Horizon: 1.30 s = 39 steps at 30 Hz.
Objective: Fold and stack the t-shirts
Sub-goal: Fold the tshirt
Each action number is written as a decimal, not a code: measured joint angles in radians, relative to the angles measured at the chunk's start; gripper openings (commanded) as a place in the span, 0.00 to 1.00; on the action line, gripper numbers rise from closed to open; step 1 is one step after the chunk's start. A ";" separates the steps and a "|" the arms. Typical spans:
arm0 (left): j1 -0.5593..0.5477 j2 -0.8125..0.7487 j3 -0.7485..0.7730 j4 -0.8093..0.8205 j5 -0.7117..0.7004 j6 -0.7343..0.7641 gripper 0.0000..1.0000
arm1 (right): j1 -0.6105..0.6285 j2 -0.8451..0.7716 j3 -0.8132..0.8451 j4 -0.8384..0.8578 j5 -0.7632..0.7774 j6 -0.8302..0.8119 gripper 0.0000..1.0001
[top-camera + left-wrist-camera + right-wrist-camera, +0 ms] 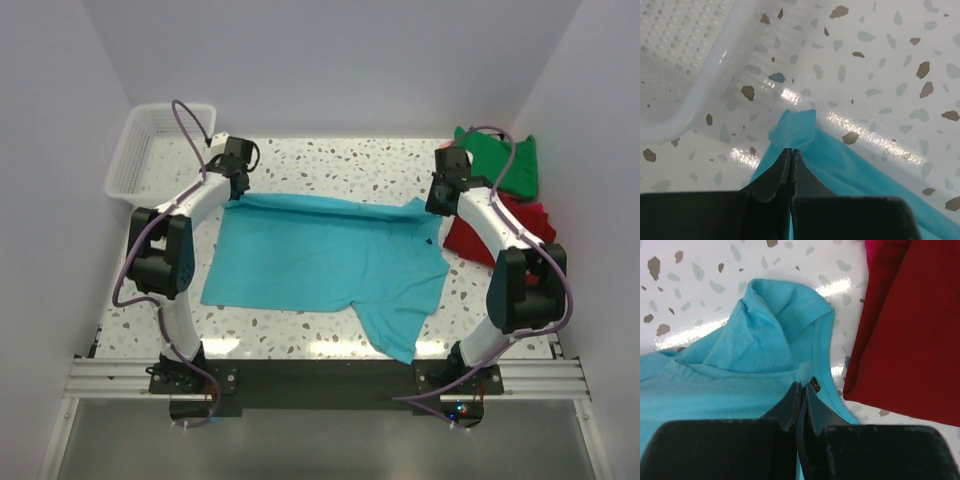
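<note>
A turquoise t-shirt (320, 260) lies spread across the speckled table, one sleeve trailing toward the front edge. My left gripper (238, 190) is shut on its far left corner, and the left wrist view shows the cloth (795, 127) bunched at the left gripper's (791, 151) closed tips. At the far right corner my right gripper (437, 205) is shut on the collar; in the right wrist view the turquoise fabric (760, 340) folds up around the right gripper (802, 386). A red t-shirt (495, 230) and a green t-shirt (505, 160) lie at the right.
A white lattice basket (150, 150) stands at the back left, its rim (700, 90) just beyond my left fingers. The red shirt (910, 325) lies close beside my right gripper. White walls enclose the table on three sides.
</note>
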 measured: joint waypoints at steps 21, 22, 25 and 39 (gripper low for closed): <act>0.000 -0.031 -0.159 -0.089 0.012 -0.090 0.48 | 0.017 -0.076 -0.150 -0.060 -0.003 0.055 0.18; 0.000 -0.031 -0.165 -0.097 0.013 -0.095 0.51 | 0.018 -0.076 -0.150 -0.069 -0.004 0.061 0.30; 0.000 -0.031 -0.186 -0.106 0.018 -0.107 0.55 | 0.024 -0.076 -0.153 -0.096 0.000 0.076 0.36; 0.000 -0.034 -0.230 -0.111 0.047 -0.121 0.56 | 0.087 -0.078 -0.192 -0.108 -0.025 0.113 0.26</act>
